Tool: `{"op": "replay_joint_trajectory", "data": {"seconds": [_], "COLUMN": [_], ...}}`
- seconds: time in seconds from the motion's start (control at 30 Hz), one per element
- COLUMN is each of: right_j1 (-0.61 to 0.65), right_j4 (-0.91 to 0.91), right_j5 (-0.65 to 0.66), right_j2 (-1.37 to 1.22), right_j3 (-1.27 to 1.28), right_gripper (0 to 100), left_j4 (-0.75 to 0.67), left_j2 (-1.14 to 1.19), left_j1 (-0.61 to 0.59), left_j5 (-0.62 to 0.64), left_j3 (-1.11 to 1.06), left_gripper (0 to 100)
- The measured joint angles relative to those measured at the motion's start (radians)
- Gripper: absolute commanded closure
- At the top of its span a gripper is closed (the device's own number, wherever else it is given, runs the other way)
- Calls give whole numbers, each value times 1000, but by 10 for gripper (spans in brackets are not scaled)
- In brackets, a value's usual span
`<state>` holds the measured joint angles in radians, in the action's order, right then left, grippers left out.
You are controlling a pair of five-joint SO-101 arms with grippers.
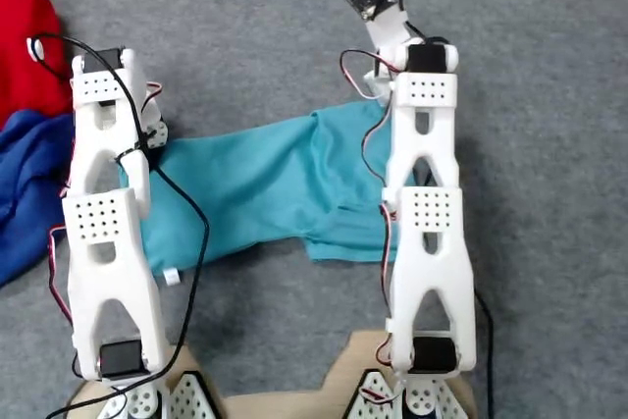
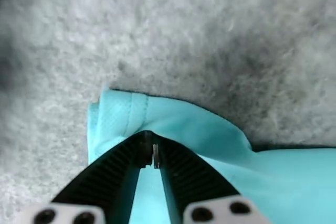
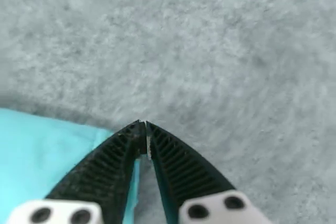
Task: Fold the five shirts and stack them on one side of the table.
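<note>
A teal shirt [image 1: 265, 188] lies partly folded across the middle of the grey table, between the two arms. My left gripper [image 2: 149, 153] is shut on a hemmed corner of the teal shirt [image 2: 210, 135]; in the high view that left gripper [image 1: 155, 134] sits at the shirt's left end. At the shirt's far right edge, my right gripper [image 3: 144, 129] has its tips closed, with teal cloth [image 3: 37, 140] showing beside and between its fingers. From above, the right gripper [image 1: 378, 90] is largely hidden under its own arm.
A red shirt [image 1: 25, 46] and a blue shirt [image 1: 25, 183] lie bunched at the table's left edge. The grey table cover [image 1: 540, 144] stretches bare to the right and far side. The arms' bases stand on a wooden board [image 1: 334, 380] at the near edge.
</note>
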<state>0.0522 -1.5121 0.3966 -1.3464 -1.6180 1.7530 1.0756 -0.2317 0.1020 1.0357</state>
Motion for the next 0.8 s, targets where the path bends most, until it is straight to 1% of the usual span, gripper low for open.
{"op": "replay_joint_trajectory", "data": {"seconds": [0.2,0.4,0.53,0.7,0.8], "right_j1": [58,115,114,61,43], "right_j4": [-57,-63,-25,26,29], "right_j5": [0,0,0,0,43], "right_j2": [15,15,-46,-109,-117], "right_j3": [-2,-2,-2,-12,-12], "right_gripper": [992,991,993,993,993], "left_j4": [-2,-5,-5,-5,-5], "left_j2": [8,8,8,8,8], "left_j1": [0,0,0,-20,-37], "left_j5": [0,-2,-3,-5,-5], "left_j3": [69,132,132,132,132], "left_gripper": [980,980,980,980,980]}}
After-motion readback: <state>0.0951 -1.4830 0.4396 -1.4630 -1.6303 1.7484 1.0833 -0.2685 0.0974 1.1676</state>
